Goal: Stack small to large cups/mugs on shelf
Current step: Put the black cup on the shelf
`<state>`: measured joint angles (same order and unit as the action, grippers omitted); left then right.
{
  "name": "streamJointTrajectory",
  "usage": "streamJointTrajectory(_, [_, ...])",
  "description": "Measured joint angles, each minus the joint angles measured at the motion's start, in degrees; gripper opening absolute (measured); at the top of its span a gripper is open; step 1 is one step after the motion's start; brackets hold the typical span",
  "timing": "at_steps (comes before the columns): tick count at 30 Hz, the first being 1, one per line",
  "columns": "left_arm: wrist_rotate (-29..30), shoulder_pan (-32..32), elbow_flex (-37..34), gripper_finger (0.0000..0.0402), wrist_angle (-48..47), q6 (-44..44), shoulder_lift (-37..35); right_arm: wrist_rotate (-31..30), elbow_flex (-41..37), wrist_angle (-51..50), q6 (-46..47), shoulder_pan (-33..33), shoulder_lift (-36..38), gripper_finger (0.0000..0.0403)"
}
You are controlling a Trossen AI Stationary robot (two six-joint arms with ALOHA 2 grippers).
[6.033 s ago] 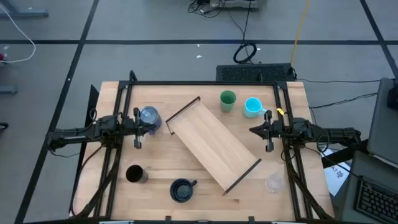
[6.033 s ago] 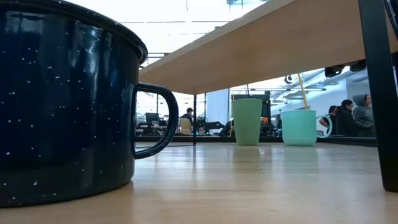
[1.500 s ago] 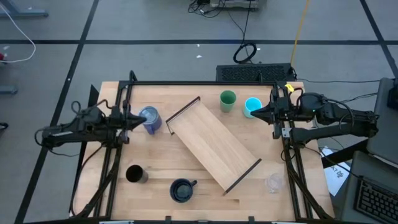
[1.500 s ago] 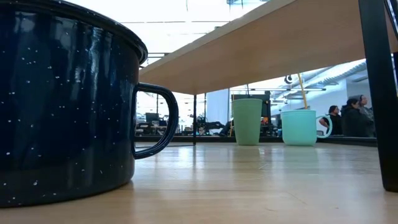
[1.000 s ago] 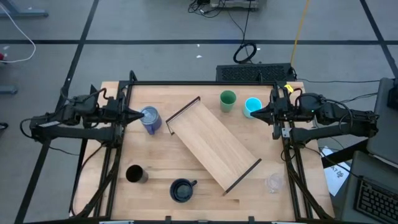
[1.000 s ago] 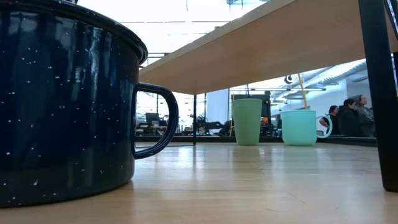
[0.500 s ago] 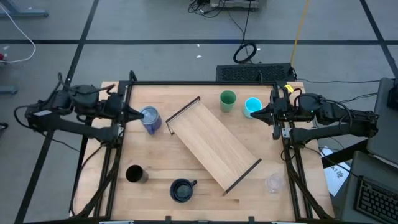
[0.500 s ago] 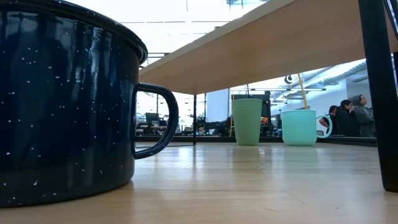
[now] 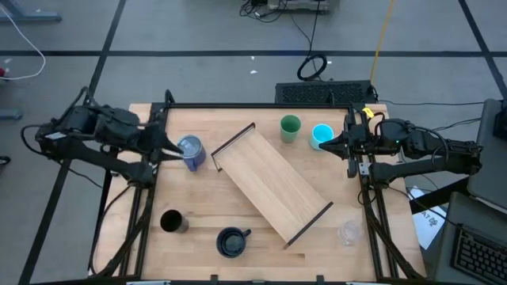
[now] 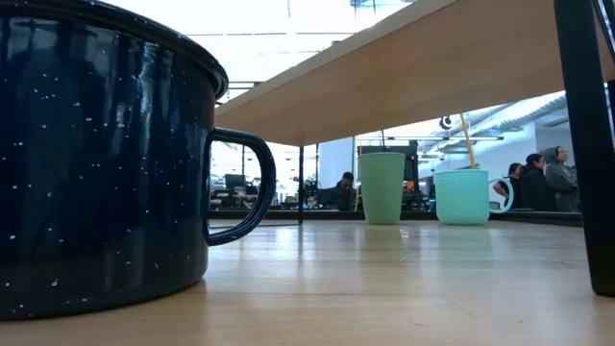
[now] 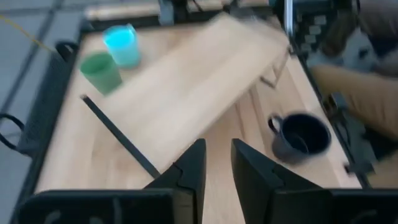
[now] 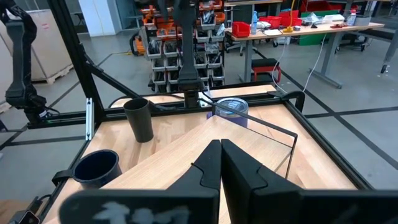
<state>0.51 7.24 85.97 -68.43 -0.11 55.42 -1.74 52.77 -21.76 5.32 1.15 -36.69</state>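
Left gripper (image 9: 173, 149), slightly parted and empty, sits beside the shiny tumbler (image 9: 190, 149), left of the shelf (image 9: 272, 184). Right gripper (image 9: 339, 145), closed, rests by the cyan mug (image 9: 322, 135). The tumbler looks light, slippery; best grasped mid-wall

A wooden bench (image 9: 198, 198) stands on a grey floor (image 9: 198, 71) crossed by dark lines — a black cable coil (image 9: 314, 66) and a yellow cord (image 9: 383, 32) lie behind it. In the room beyond, people (image 10: 553, 183) stand, with red bins (image 12: 244, 28) on a table.
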Motion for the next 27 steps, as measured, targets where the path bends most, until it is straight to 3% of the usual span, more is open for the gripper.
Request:
streamJointTrajectory(10, [0.3,9.8,0.0,0.0079,-4.8,-6.4,3.9,0.0,0.0,0.0,-0.6,0.0,0.0,0.0000])
streamJointTrajectory(21, [7.0,22.8,0.0,0.0079,-8.2,-13.7,10.2,0.0,0.0,0.0,0.8,0.0,0.0,0.0000])
streamJointTrajectory(27, [7.1,27.2,0.0,0.0110,-9.0,-17.5,14.4,0.0,0.0,0.0,1.1,0.0,0.0,0.0000])
